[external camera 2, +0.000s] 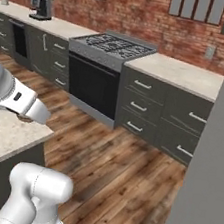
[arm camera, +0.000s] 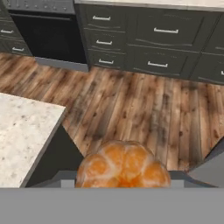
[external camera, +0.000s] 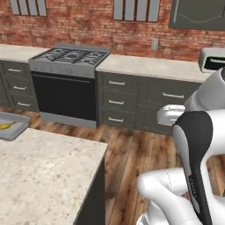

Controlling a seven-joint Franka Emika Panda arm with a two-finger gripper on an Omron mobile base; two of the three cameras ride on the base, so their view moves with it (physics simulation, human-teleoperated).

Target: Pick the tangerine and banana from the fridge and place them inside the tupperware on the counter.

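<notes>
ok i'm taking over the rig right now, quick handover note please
Gripper: shut on the tangerine, carried above the wood floor just off the corner of the counter.
Banana: already lying in the tupperware at the far left of the counter.
Done: banana placed, tangerine picked.
Left: carry the tangerine over the counter to the tupperware, lower it in beside the banana, release.

Beige counter (external camera: 48,176); grey tupperware (external camera: 12,127) at its far edge
</notes>
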